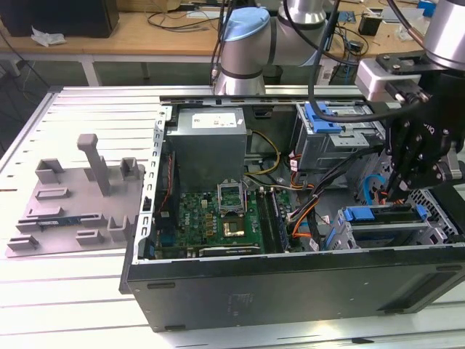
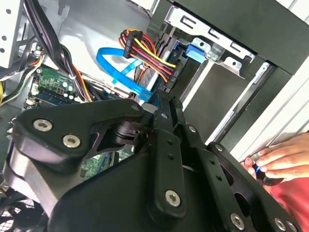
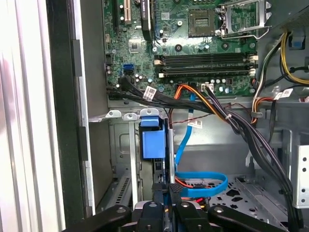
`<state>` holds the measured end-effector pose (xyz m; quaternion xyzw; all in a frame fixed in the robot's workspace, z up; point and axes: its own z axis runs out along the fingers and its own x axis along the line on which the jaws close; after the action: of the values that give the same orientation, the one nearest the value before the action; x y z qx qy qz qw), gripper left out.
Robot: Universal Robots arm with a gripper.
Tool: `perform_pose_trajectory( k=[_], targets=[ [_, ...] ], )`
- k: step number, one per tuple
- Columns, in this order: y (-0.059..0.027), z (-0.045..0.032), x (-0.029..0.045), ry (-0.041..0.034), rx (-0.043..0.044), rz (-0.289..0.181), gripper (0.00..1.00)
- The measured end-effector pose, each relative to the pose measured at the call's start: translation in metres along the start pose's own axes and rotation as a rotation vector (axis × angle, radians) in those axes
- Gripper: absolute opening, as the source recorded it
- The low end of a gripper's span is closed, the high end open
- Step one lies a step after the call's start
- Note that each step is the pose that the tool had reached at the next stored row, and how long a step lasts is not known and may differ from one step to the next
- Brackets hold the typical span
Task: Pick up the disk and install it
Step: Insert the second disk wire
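Below your claw [image 1: 401, 190] lies the open computer case [image 1: 290, 283], its drive cage [image 3: 126, 159] just ahead. The disk [image 3: 161, 164] sits edge-on in that cage, with cabling nipped between the 2 fingertips [image 3: 175, 195]. Keep the cabling clear of the rails.

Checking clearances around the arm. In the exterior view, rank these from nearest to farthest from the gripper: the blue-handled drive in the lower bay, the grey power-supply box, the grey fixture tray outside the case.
From the gripper:
1. Blue-handled drive, just below it, at the exterior view's right.
2. Power-supply box, mid-case, toward the left.
3. Fixture tray, outside the case, far left.
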<state>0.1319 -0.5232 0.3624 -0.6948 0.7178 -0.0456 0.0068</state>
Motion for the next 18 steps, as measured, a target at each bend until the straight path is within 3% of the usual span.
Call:
perform_pose_trajectory(
  k=[6,13,15,18],
  targets=[
    [0.0019,0.0011,0.0032,-0.0146,0.0047,-0.032,0.16],
    [0.0020,0.0011,0.0034,-0.0162,0.0054,-0.032,0.16],
    [0.0020,0.0011,0.0035,-0.0210,0.0057,-0.032,0.16],
    [0.0020,0.0013,0.0055,-0.0340,0.0058,-0.029,0.16]
  ],
)
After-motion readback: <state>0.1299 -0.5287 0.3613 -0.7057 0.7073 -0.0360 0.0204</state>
